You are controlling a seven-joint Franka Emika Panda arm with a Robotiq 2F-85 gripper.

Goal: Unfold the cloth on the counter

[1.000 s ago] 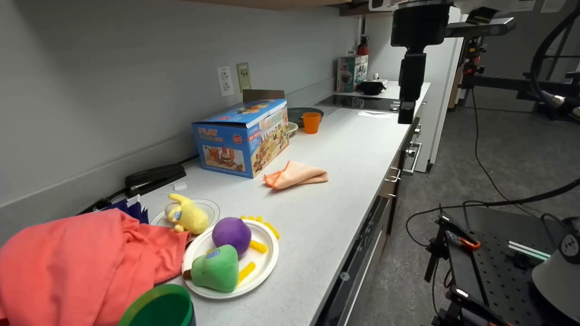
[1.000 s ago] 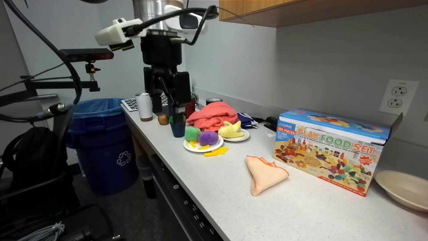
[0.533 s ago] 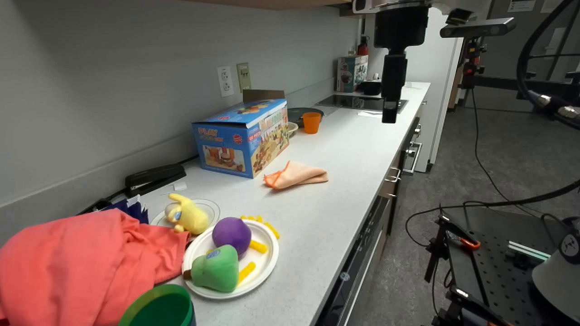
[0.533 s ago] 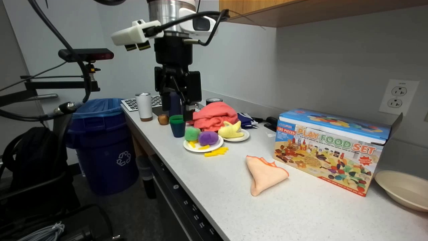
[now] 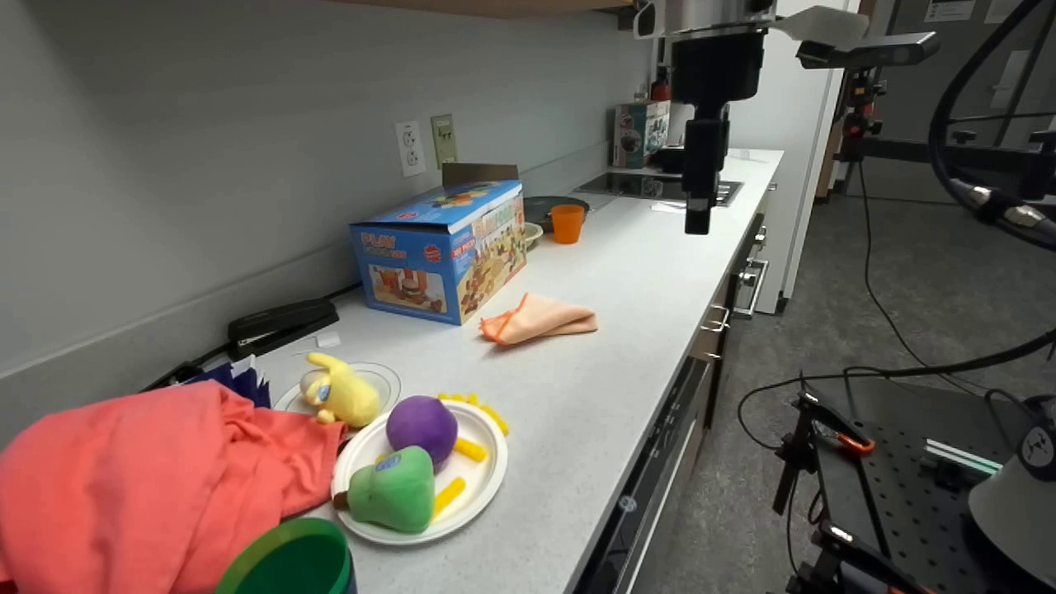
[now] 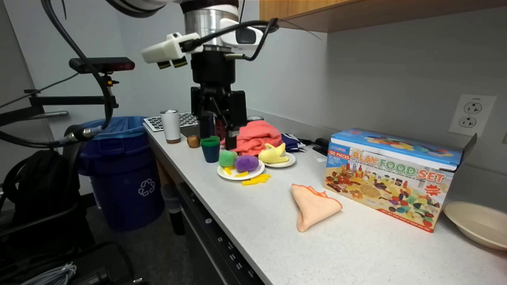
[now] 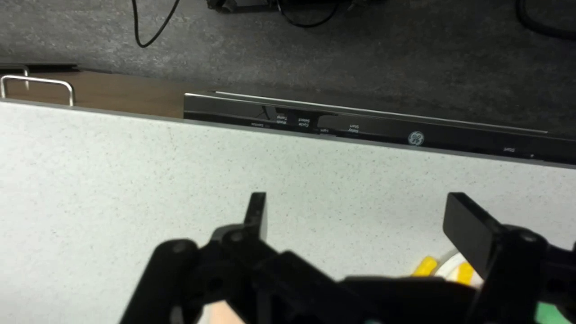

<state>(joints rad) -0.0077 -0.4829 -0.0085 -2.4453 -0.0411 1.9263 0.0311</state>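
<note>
A small peach cloth (image 5: 544, 320) with an orange edge lies folded into a rough triangle on the white counter (image 5: 610, 363). It also shows on the counter in an exterior view (image 6: 315, 208). In the wrist view only a corner of the cloth (image 7: 223, 312) shows at the bottom, the rest hidden behind the gripper. My gripper (image 7: 357, 198) is open and empty, its fingers wide apart over bare counter. In both exterior views the gripper (image 5: 698, 216) hangs high above the counter, pointing down and apart from the cloth; it shows there too (image 6: 218, 138).
A play food box (image 6: 388, 182) stands close beside the cloth, near the wall. A white plate (image 5: 487, 495) with plush toys, a coral cloth (image 5: 148, 487) and a green cup (image 5: 289, 561) lie to one side. An orange cup (image 5: 567, 223) stands beyond the box. A cabinet (image 6: 356, 14) hangs overhead.
My gripper has moved in over the counter from its front side, nearer the cloth, and dropped slightly in the last half second. It stays open. The cloth has not moved.
</note>
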